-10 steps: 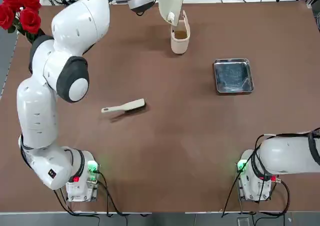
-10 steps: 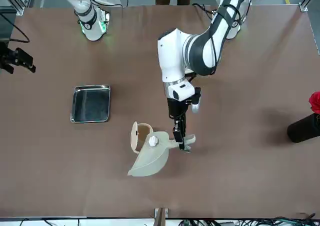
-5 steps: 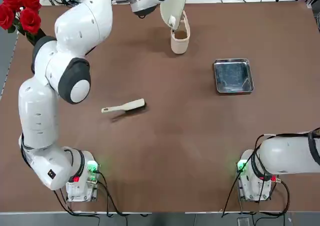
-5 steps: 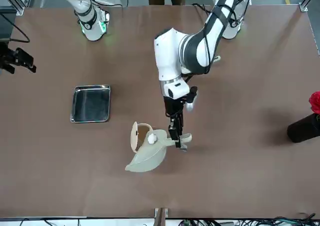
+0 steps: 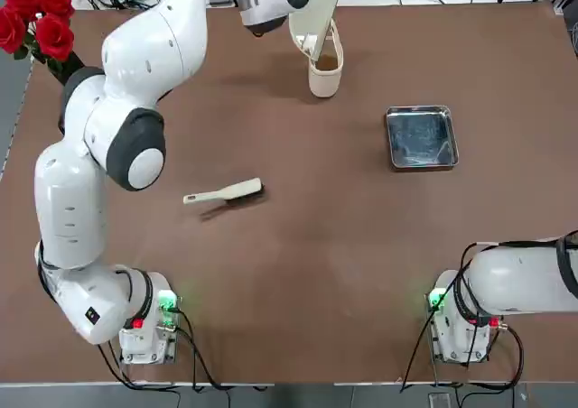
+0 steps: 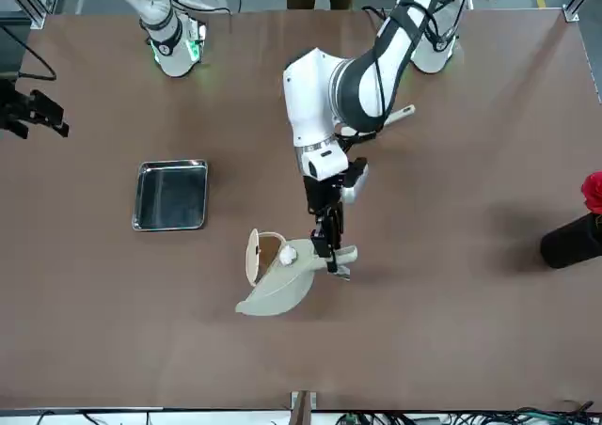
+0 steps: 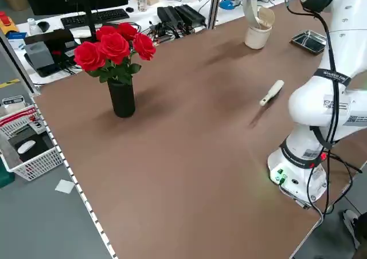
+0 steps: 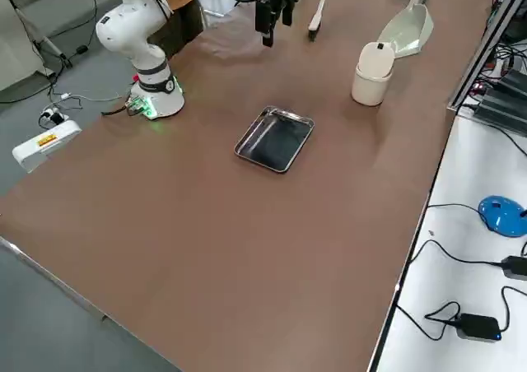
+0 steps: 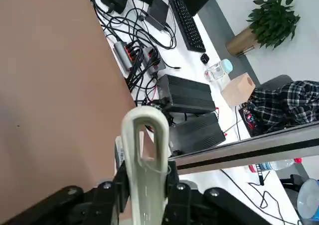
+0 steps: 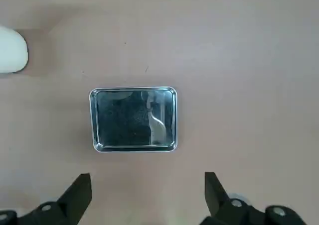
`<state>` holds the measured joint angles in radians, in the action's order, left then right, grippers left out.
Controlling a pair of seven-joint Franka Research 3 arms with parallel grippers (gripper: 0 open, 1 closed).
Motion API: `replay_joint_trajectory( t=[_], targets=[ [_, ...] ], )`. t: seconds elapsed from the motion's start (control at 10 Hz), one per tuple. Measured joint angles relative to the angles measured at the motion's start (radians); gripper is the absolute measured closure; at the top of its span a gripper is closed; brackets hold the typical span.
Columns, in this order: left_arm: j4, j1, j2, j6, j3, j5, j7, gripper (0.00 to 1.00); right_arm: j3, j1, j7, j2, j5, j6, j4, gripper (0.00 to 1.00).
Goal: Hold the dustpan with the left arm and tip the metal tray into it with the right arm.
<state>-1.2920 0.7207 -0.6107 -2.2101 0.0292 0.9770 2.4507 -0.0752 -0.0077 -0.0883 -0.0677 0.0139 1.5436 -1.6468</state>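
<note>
The brown table [image 5: 316, 291] is carrying the shallow metal tray [image 5: 423, 137], which is lying flat toward the robot's right edge, in the half farther from the arm bases. The left arm [image 5: 117, 146] is reaching over toward the far edge, and its left gripper [image 6: 329, 259] is closing firmly around the handle of the dustpan [image 6: 275, 291], keeping it raised near the cream cup [image 5: 325, 80]. The right arm [image 5: 519, 280] is staying over the table, with its right gripper [image 10: 149, 176] spreading its fingers wide and holding nothing. The tray is looking stiff, light and slippery, so it will probably be needing a square grip on its raised rim, with one finger inside and one outside, since a shallow bite could be letting it swivel while tipping. The dustpan is seeming light and slightly flexible; its narrow handle is offering the best hold, though the broad scoop might be twisting if bumped. Reflections are confusing the tray's floor, so whether any fine bits are lying there I cannot tell. The overhead picture is cutting off the right gripper, and the left side picture is cropping the left one.
</note>
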Motion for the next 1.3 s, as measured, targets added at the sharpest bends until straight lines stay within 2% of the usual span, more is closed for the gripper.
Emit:
replay_joint_trajectory(
  t=[0.9,1.3],
  targets=[
    [0.011,0.003,0.001,0.000,-0.002,0.000,-0.044,0.67,0.008,0.002,0.009,0.000,0.001,0.033,0.000,0.00],
    [0.040,0.007,0.002,0.000,-0.002,0.000,-0.052,0.67,0.019,0.004,0.009,-0.001,0.001,0.061,0.006,0.00]
  ],
)
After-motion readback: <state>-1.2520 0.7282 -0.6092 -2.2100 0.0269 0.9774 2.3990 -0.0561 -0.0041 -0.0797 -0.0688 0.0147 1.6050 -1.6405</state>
